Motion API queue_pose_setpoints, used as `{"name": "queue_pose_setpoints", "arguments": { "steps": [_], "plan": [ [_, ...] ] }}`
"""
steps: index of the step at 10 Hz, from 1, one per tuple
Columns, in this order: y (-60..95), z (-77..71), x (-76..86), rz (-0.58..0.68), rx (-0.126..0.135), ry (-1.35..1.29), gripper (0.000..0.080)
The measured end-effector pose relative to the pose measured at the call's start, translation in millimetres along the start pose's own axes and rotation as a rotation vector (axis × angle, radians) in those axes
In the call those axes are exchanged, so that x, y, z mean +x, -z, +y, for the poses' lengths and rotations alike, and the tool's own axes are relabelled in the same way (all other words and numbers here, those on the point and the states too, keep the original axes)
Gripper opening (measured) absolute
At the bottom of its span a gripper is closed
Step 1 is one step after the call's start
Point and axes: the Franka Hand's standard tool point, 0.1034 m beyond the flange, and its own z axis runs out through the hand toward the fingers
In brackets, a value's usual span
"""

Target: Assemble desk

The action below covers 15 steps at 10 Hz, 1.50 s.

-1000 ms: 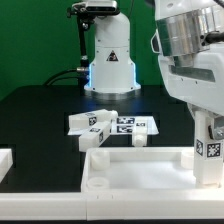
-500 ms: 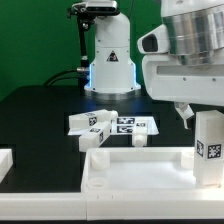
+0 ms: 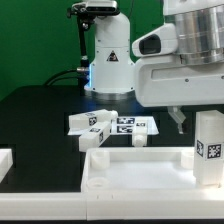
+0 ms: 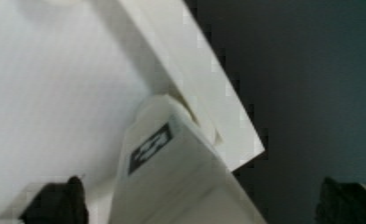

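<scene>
The desk's big white rimmed panel (image 3: 130, 168) lies at the front of the black table. One square leg (image 3: 208, 146) with a tag stands upright at the panel's corner on the exterior view's right. My gripper (image 3: 183, 119) is open and empty, around that leg's upper part. In the wrist view the panel (image 4: 55, 90) fills one side. The tagged leg (image 4: 171, 165) shows between my two dark fingertips (image 4: 55, 203), which stand wide apart around the gripper's middle (image 4: 201, 206). Three loose legs (image 3: 98, 122) (image 3: 140, 135) lie behind the panel.
The marker board (image 3: 125, 123) lies flat in the middle of the table under the loose legs. The arm's white base (image 3: 108, 60) stands at the back. A white block (image 3: 5, 160) sits at the left edge. A green wall is behind.
My gripper has let go of the upright leg. The leg stays standing in the panel's corner.
</scene>
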Motion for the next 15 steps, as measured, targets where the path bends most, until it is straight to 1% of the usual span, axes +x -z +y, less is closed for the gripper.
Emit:
{"name": "queue_pose_setpoints", "arguments": {
  "steps": [1,2,3,4,5,6,7,9,10,11,12,15],
  "plan": [
    [-1.8,-2.5,-1.8,0.001,-0.033,0.174,0.0648],
    [-3.0,-5.0,-3.7,-0.003,-0.029,0.171,0.0648],
    [-2.8,-3.5,-3.0,-0.002,-0.03,0.149,0.0624],
    [-3.0,-3.4,-3.1,-0.002,-0.03,0.149,0.0491],
    [-3.1,-4.0,-3.4,-0.002,-0.027,0.084,0.0356],
    [-2.7,-1.0,-2.8,-0.003,-0.032,-0.017,0.0356],
    [-1.5,3.5,0.2,-0.004,-0.036,-0.124,0.029],
    [-2.5,-0.8,-2.5,0.006,-0.048,-0.378,0.029],
    [-4.5,-0.2,-2.5,0.027,-0.021,-0.606,0.029],
    [-5.3,3.0,-5.4,0.043,0.032,-0.834,0.029],
    [-5.4,1.2,-7.1,0.021,0.042,-0.912,0.029],
    [-6.1,-1.5,-7.6,0.012,0.053,-1.102,0.0288]
  ]
}}
